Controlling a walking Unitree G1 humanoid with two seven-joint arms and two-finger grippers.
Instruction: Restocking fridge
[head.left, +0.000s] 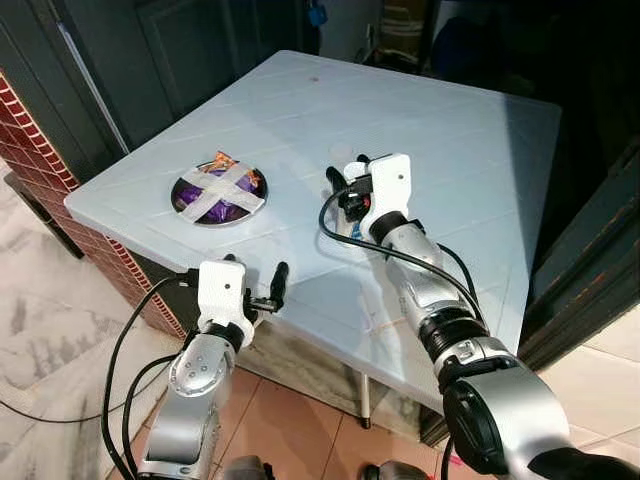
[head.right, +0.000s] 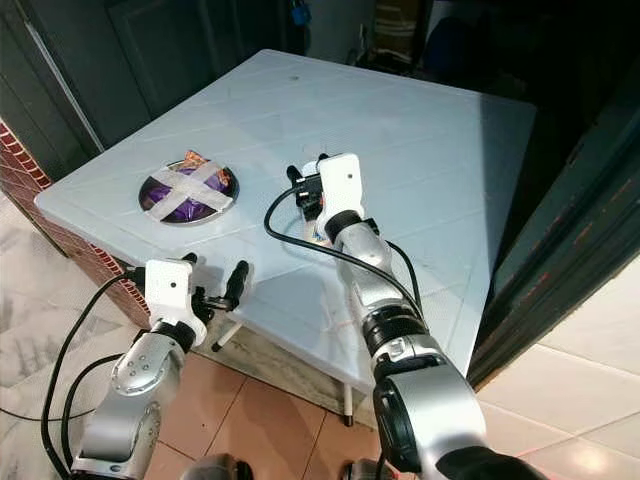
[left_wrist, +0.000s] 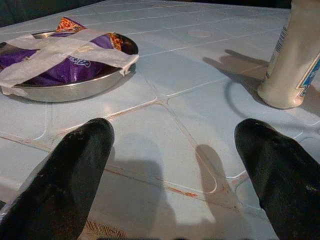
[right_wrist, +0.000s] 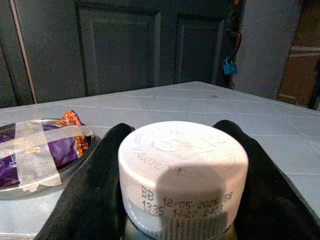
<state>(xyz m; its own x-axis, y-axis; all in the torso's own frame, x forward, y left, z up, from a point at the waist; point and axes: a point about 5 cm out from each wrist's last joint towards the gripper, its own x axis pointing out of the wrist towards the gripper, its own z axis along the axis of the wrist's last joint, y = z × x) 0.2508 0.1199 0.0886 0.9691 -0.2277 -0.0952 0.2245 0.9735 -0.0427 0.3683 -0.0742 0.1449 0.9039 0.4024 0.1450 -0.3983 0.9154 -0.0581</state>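
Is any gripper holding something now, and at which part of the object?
The right gripper holds the white bottle just below its cap, one finger on each side. The left gripper is open and holds nothing.

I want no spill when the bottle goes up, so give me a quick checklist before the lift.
1. Right gripper fingers on both sides of the bottle cap: ok.
2. Grip firm enough to lift: cannot tell.
3. Bottle upright on the table: ok.
4. Cap on: ok.
5. Left gripper, open at the table's near edge, clear of the bottle: ok.
6. Taped bowl apart from the bottle: ok.
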